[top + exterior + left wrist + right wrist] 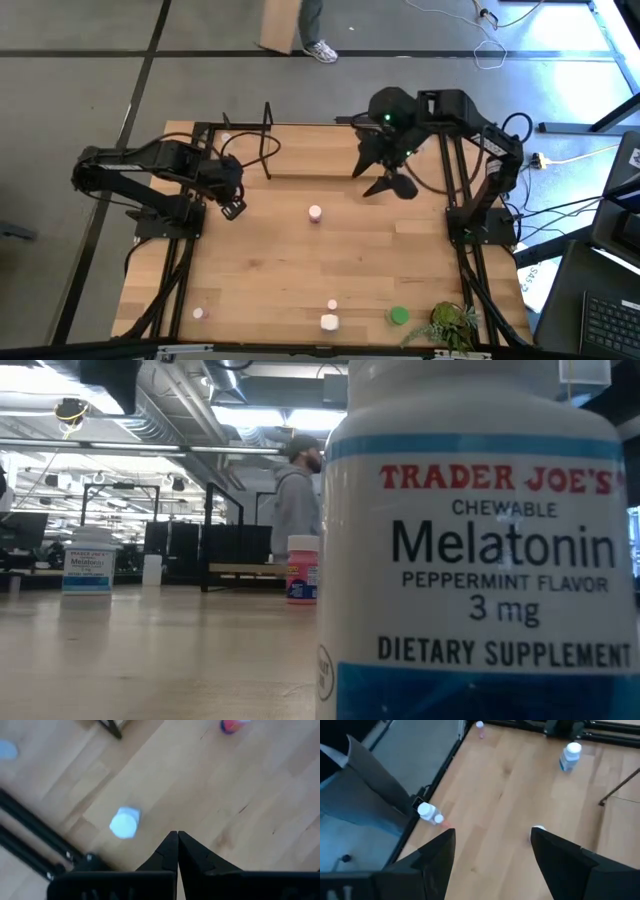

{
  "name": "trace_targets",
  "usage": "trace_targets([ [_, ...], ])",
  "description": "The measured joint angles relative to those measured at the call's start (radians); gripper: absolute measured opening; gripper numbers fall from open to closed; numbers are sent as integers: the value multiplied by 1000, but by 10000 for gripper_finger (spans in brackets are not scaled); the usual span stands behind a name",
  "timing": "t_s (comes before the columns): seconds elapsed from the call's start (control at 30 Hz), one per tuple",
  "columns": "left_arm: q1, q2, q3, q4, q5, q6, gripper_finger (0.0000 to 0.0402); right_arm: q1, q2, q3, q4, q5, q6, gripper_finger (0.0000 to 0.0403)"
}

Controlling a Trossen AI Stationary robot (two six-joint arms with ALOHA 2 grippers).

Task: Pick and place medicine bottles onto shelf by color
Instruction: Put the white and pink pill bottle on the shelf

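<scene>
High view. The left gripper hangs over the table's left part, near the shelf at the far edge, holding nothing. The right gripper hangs over the far right part, fingers spread, also empty. The middle of the table is mostly bare; one pink-capped bottle stands there alone, well apart from both grippers. Along the near edge sit a small pink bottle, another pink-topped bottle, a white bottle and a green bottle, with a leafy plant at the near right corner. A person's shoe shows on the floor beyond the table.

Low view. A large white melatonin bottle stands hard against the lens and blocks the right half. Past it are a pink-labelled bottle, a second melatonin bottle far left, and a person in the room behind. Only the left gripper shows here, at the top left.

Left wrist view. The two fingers are pressed together on nothing above bare wood. A white-capped bottle stands near the table's black frame; a pink one lies farther off.

Right wrist view. The fingers stand wide apart, nothing between them. A white bottle stands at the table edge; an upright blue-labelled bottle stands farther off.
</scene>
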Motion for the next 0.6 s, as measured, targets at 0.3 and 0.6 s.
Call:
trace_targets([
  [0.3, -1, -4, 0, -23, 39, -2, 0, 56, -19, 0, 39, 64, 109, 262],
  [0.6, -47, -4, 0, -23, 39, 0, 0, 128, -57, -226, 266, 133, 221, 262],
])
